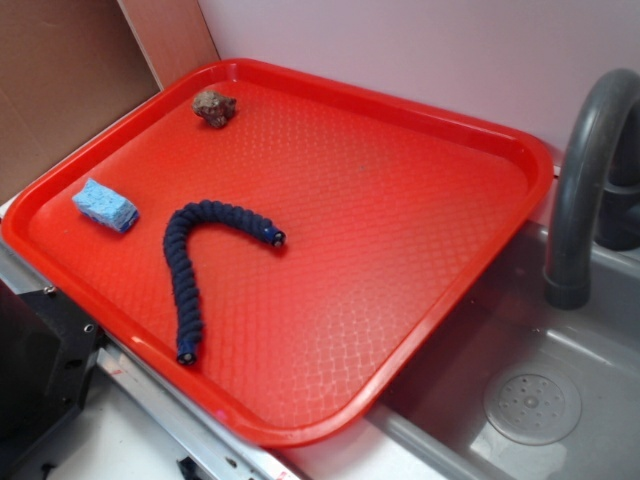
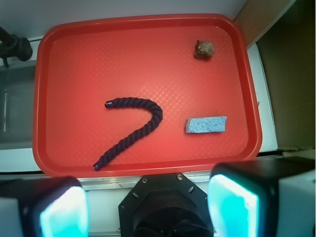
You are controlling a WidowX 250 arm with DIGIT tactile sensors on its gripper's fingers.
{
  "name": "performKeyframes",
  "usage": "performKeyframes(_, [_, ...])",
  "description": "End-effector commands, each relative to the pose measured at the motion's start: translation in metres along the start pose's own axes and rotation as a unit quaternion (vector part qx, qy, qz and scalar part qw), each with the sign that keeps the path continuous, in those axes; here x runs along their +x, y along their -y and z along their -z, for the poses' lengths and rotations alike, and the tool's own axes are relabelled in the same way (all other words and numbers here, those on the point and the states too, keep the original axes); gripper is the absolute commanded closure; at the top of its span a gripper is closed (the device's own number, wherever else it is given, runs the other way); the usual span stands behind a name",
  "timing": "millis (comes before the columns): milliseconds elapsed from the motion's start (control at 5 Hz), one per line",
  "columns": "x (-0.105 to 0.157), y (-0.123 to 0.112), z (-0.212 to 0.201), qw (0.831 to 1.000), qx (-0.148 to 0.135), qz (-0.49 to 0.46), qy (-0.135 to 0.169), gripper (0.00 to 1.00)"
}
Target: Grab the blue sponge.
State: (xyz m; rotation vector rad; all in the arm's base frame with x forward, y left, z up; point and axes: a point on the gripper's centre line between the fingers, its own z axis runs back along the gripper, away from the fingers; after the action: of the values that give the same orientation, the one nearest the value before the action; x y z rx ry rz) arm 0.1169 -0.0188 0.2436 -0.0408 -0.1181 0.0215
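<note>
Plainly, the tool [image 2: 148,207] hangs high with jaws spread wide, nothing held. The blue sponge [image 2: 206,125] lies flat on the red tray [image 2: 143,44], just beside the navy rope [image 2: 133,131]; descend squarely over it, closing across its narrow width.

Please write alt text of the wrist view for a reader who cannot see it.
A small light-blue rectangular sponge lies on a red plastic tray, right of a curved dark navy braided rope, and does not touch it. A small brown rock-like lump sits near the tray's top right corner. The open gripper, with two glowing fingers, fills the bottom edge, high above the tray.
</note>
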Motion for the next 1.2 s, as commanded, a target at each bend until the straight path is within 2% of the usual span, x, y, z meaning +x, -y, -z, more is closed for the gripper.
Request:
performKeyframes(0, [0.0,0.0,0.0,1.0,0.0,0.0,0.0,0.0])
performKeyframes(200, [0.017,-0.014,0.007,0.992,0.019,-0.123,0.019,0.0])
performKeyframes(400, [0.027,-0.026,0.019,0.971,0.037,-0.234,0.017,0.0])
performKeyframes(600, [0.032,-0.04,0.042,0.947,0.067,-0.312,0.018,0.0])
performKeyframes(800, [0.027,-0.053,0.084,0.914,0.1,-0.393,0.019,0.0])
performKeyframes(1000, [0.02,-0.058,0.115,0.906,0.118,-0.406,0.013,0.0])
